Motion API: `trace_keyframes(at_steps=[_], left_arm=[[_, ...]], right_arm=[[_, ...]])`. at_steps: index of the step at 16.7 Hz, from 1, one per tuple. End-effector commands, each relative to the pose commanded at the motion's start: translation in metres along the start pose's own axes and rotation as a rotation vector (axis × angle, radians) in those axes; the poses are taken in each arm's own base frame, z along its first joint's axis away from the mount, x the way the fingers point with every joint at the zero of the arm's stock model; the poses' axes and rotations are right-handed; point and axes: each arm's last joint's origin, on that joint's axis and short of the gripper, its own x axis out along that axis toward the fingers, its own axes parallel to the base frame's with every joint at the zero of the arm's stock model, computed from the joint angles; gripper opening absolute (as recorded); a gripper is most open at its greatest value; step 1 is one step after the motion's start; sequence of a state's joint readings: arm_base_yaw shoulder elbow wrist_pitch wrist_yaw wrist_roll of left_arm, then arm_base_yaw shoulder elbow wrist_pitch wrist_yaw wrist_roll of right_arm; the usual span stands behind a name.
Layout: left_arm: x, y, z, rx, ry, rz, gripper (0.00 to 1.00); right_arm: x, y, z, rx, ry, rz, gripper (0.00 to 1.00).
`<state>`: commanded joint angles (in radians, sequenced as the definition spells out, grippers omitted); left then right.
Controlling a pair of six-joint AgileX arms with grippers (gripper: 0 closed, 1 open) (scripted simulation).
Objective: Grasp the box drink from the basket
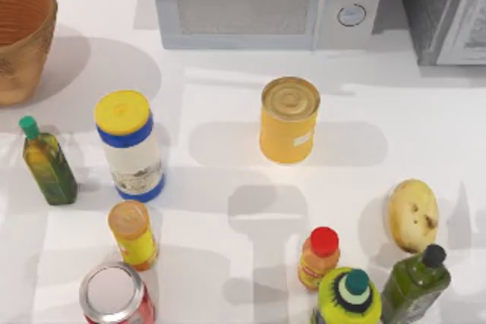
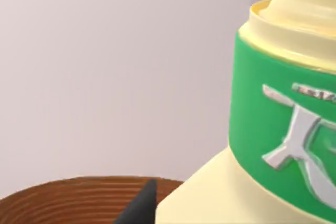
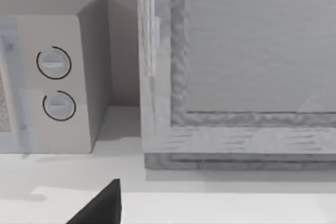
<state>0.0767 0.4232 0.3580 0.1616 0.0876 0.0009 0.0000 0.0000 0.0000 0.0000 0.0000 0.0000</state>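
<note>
cream-yellow box drink (image 2: pixel 252 182), green band below its neck: sitting right up against the left wrist camera, upright, its long axis running vertical, with the brown wicker basket (image 2: pixel 79 200) rim lying below and beyond it. judged from this, the drink is already lifted to about the basket's rim or above it, and it is most likely in the left gripper's hold, though only one dark fingertip (image 2: pixel 139 208) is showing beside the carton's shoulder; whether the fingers are clamped on it cannot be told.

wicker basket (image 1: pixel 26 36): standing at the far left corner of the table in the top view, well apart from the yellow tin can (image 1: pixel 288 119) at the centre and the white jar (image 1: pixel 130 146) to the can's left.

left arm is the nearer one, the basket being on its side. the coming move is turning on the drink staying upright and clearing the rim straight up.

right arm: idling near the microwave (image 3: pixel 47 82) at the far right, one dark finger (image 3: pixel 102 205) showing, state not readable.
</note>
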Motion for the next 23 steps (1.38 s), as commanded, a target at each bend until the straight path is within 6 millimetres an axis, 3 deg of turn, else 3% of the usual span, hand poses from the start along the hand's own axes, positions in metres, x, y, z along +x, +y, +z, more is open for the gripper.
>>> trace_keyframes(at_steps=[2, 5, 8, 17, 23], left_arm=[[-0.020, -0.004, -0.031, -0.001, 0.013, 0.003, 0.00], [-0.032, -0.007, -0.075, -0.002, 0.063, 0.007, 0.00], [-0.035, -0.008, -0.097, -0.001, 0.095, 0.009, 0.00], [-0.032, -0.011, -0.092, -0.006, 0.112, 0.020, 0.00], [-0.005, -0.035, -0.037, -0.029, 0.092, 0.079, 0.00]], right_arm=[[0.000, 0.000, 0.000, 0.000, 0.000, 0.000, 1.00], [0.000, 0.000, 0.000, 0.000, 0.000, 0.000, 1.00], [0.000, 0.000, 0.000, 0.000, 0.000, 0.000, 1.00], [0.000, 0.000, 0.000, 0.000, 0.000, 0.000, 1.00], [0.000, 0.000, 0.000, 0.000, 0.000, 0.000, 1.00]])
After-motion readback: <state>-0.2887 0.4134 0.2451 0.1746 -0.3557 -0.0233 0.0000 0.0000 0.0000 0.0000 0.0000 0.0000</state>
